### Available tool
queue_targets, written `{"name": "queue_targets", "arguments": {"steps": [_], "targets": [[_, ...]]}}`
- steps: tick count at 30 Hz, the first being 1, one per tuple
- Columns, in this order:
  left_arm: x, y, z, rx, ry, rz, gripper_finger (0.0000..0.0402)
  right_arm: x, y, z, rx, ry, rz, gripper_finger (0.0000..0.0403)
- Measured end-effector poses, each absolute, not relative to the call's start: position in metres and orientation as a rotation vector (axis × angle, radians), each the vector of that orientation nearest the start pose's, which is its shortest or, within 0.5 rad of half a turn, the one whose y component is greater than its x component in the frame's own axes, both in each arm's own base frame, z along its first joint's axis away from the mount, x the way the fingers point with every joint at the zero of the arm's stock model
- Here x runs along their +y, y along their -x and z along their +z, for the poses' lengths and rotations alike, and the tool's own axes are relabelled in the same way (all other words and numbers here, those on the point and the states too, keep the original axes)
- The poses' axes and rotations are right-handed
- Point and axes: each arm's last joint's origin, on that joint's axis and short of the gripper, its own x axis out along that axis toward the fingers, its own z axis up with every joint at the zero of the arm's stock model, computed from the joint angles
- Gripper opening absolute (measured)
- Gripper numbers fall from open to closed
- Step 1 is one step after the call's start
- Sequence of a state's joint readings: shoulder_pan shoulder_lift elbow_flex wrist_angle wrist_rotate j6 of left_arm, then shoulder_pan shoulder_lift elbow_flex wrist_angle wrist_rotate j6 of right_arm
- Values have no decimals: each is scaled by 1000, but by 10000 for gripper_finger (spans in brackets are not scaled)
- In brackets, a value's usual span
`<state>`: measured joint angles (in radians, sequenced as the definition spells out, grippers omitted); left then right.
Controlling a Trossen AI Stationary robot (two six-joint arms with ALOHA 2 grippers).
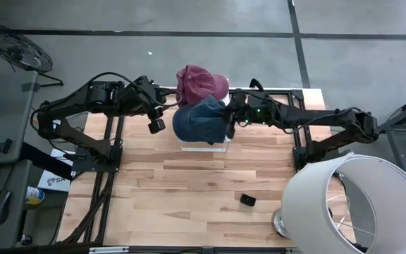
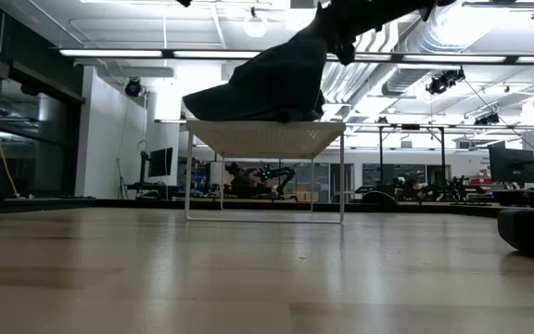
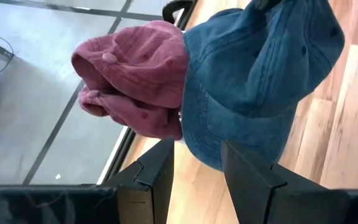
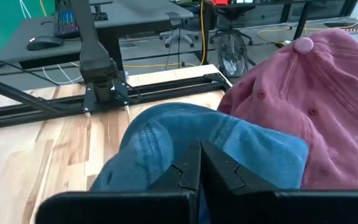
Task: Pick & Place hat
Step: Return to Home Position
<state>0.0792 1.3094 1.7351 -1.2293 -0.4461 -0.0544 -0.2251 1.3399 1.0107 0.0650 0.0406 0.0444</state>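
A blue denim hat [image 1: 197, 121] sits on a white wire rack [image 1: 204, 146] near the table's far edge. A dark red hat [image 1: 203, 83] lies against its far side; what carries the red hat is hidden. My right gripper [image 1: 230, 117] is shut on the blue hat's right side. My left gripper [image 1: 156, 121] hovers open just left of the blue hat, and in its wrist view both the blue hat [image 3: 260, 74] and the red hat [image 3: 135, 74] lie ahead of its gripper [image 3: 194, 165]. In the low view the blue hat [image 2: 258, 88] is a dark shape on the rack [image 2: 267, 139]. My right gripper pinches the blue hat's crown cloth [image 4: 166, 146] at the hat's right side between its two shut fingers [image 4: 219, 171], coming level from the table's right. The hat is tilted: the held side [image 2: 309, 42] is raised, and the opposite end [image 2: 202, 104] rests on the rack's top.
A big white lampshade [image 1: 358, 204] with its metal base [image 1: 282, 223] fills the table's near right corner. A small black object [image 1: 248, 200] lies on the wood near the middle. Bare wood lies between the rack and the near edge. A dark thing [image 2: 531, 230] shows at the low view's right.
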Motion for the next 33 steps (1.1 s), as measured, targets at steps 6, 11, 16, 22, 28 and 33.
{"name": "queue_targets", "arguments": {"steps": [6,11,16,22,28,33], "targets": [[29,-214,447,784,-98,518,129,-70,-296,317,234,-73,-252,0],[29,-211,448,778,-94,519,129,-70,-297,334,187,-50,-251,0],[29,-202,452,761,-92,524,129,-71,-297,353,153,-25,-287,0],[28,-185,454,707,-59,546,129,-68,-293,352,199,-52,-286,0],[25,-157,428,681,9,571,129,-45,-263,361,214,-41,-360,0],[23,-141,400,553,73,526,129,-30,-232,342,216,-135,-382,0]]}}
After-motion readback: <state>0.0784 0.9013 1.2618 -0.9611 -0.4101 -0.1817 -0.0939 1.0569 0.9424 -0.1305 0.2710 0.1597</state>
